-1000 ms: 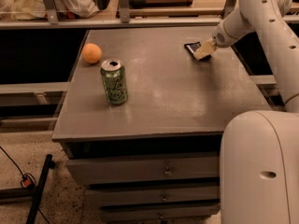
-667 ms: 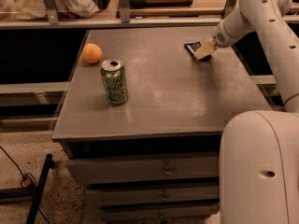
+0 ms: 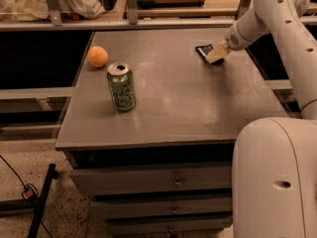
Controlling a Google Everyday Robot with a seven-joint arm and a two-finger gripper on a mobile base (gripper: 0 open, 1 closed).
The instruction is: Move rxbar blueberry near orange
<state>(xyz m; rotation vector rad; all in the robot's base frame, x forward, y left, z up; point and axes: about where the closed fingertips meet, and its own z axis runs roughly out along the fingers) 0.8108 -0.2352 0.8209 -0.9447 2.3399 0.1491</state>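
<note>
Single camera view of the workspace. The gripper (image 3: pixel 216 53) sits at the far right of the grey table (image 3: pixel 188 108), lowered onto the right end of the rxbar blueberry (image 3: pixel 203 50), which lies flat on the tabletop. The orange (image 3: pixel 97 56) rests at the far left edge of the same surface, well apart from the bar. A green can (image 3: pixel 121 87) stands upright just on the near side of the orange, a little to its right.

Step in hand, as judged: the pick-up of the bar. The gripper is at the bar, but nothing has been carried toward the fruit. The next move calls for a secure hold on the thin wrapper, a lift clear of the tabletop, and a leftward carry along the far side of the table. That path should end beside the orange without nudging the round fruit or tipping the can.

Hard to make out: the pale gripper tip overlaps the dark bar, so how firmly the closed gripper holds the wrapper cannot be told. The right part of the bar is hidden behind it, and no lettering is legible. The white arm (image 3: pixel 267 14) runs out of view at the right edge. The robot's body (image 3: pixel 275 177) covers the near right corner of the table and part of the drawers (image 3: pixel 148 182) below.
</note>
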